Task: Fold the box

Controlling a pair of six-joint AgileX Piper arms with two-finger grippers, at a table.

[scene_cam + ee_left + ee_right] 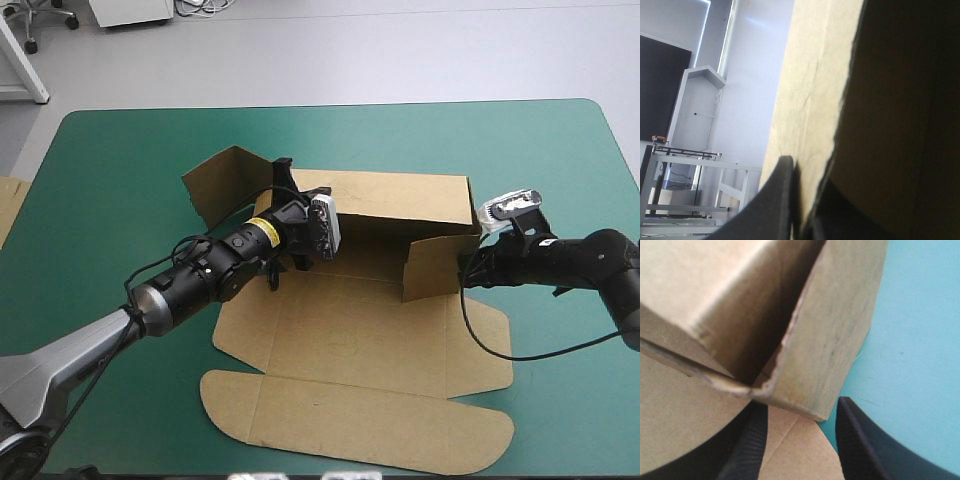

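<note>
At centre of teal-green cover (120, 180): box (350, 330) part-erected, lid (350, 430) flat toward near edge. Rear wall (400, 195) pinched by left gripper (802, 172), apparently to keep it upright. At right side wall (435, 265) corner, right gripper (800, 407) with fingers parted, likely positioned to steady it.

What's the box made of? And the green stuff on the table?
The box looks like plain brown cardboard, matte: creased folds, rough cut edges. The teal-green cover seems a smooth, dull mat, maybe rubber or cloth; hard to tell.
</note>
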